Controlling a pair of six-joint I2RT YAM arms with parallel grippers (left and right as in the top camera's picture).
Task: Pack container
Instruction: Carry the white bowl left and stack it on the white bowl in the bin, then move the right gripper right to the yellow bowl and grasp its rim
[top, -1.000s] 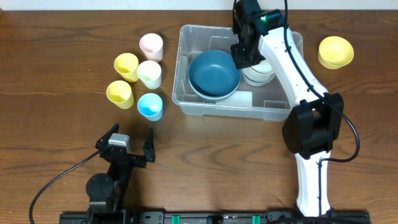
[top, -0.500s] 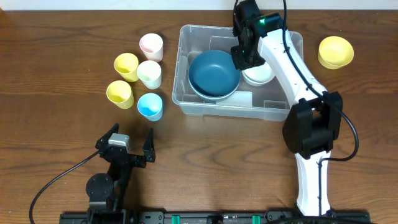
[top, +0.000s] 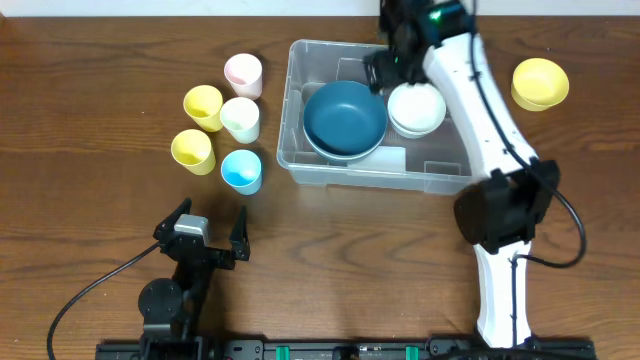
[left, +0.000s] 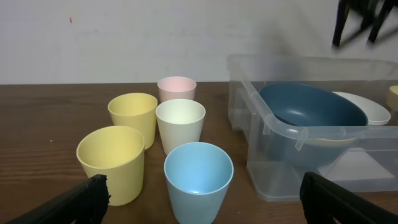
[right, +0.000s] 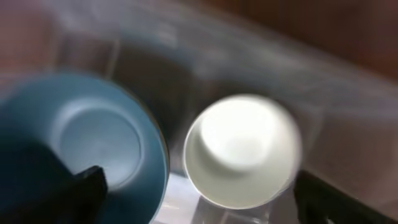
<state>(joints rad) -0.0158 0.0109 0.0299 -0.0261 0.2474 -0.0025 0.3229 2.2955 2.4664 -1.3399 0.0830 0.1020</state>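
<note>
Right gripper (top: 382, 68) spread wide, empty, over the container (top: 294, 100) at the far middle of the table. White bowl (top: 416, 108) sits inside beside the blue bowl (top: 344, 118). Left gripper (top: 209, 225) spread, idle. Risk: a finger clips the rim on exit and shoves the bin into the cups (top: 240, 118).

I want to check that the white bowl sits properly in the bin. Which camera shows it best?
Overhead: the white bowl appears sharp and almost unobstructed inside the container. Right wrist shows it from above but motion-blurred; left wrist catches only its rim behind the blue bowl.
</note>
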